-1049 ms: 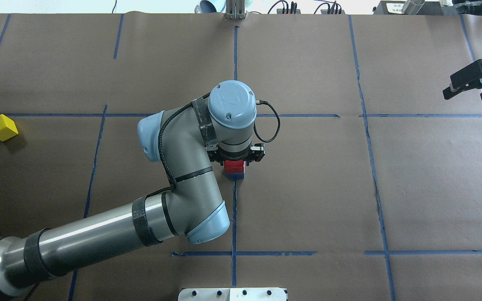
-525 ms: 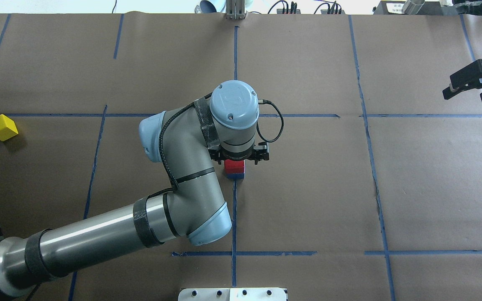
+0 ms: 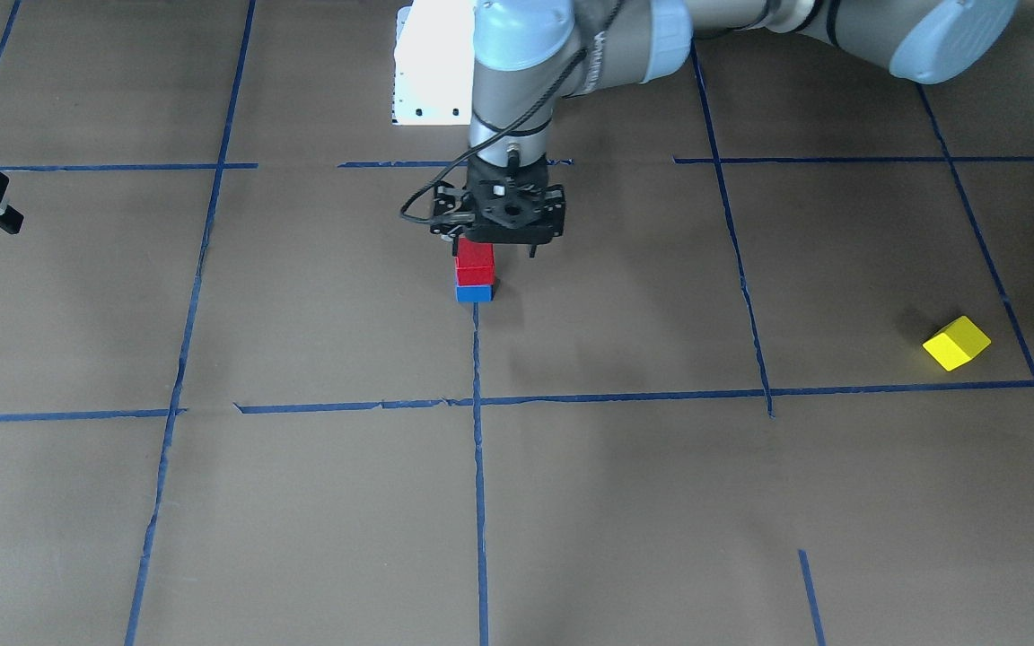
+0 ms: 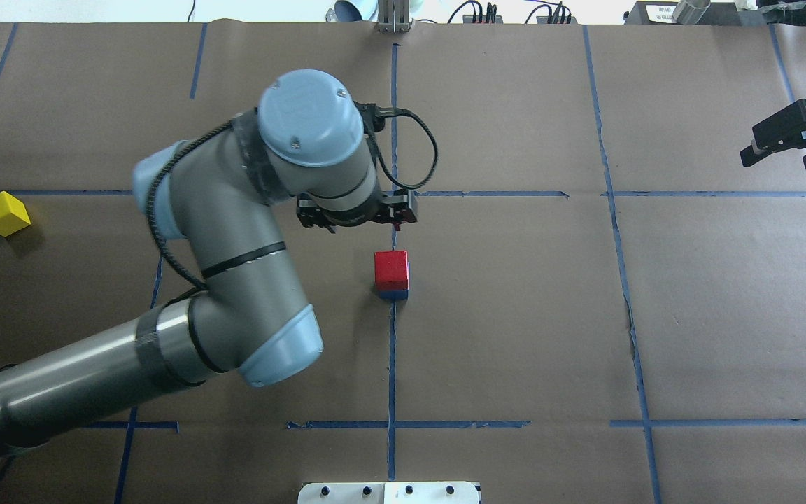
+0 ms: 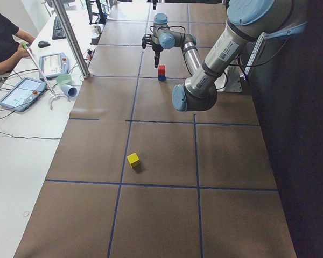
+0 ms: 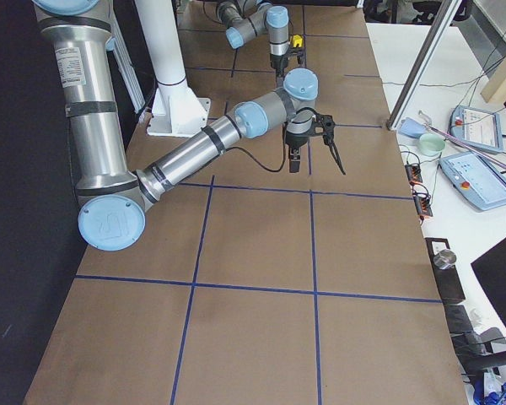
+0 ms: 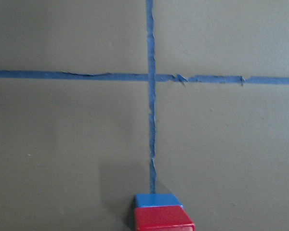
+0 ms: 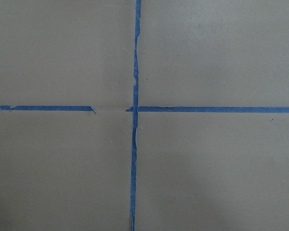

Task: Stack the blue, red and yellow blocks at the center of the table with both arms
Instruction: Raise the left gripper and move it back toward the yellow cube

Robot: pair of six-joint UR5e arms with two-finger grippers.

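The red block (image 4: 391,269) sits squarely on the blue block (image 4: 392,295) on a tape line in the middle of the table (image 4: 515,336). My left gripper (image 4: 359,222) hangs open above and just beyond the stack, holding nothing. In the left wrist view the red block (image 7: 164,219) and blue block (image 7: 157,200) show at the bottom edge, with no fingers in sight. The yellow block (image 4: 3,213) lies alone at the far left, tilted. My right gripper (image 4: 775,162) hovers open and empty at the far right edge.
The white pedestal base (image 4: 389,492) stands at the near edge, centre. A metal post (image 4: 392,17) and cables line the far edge. Beyond it runs a white desk with tablets (image 5: 21,91), where a person (image 5: 2,43) sits.
My left gripper has let go of the red block, risen and swung away toward the far left. The red block stays on the blue one. The right arm has not moved.
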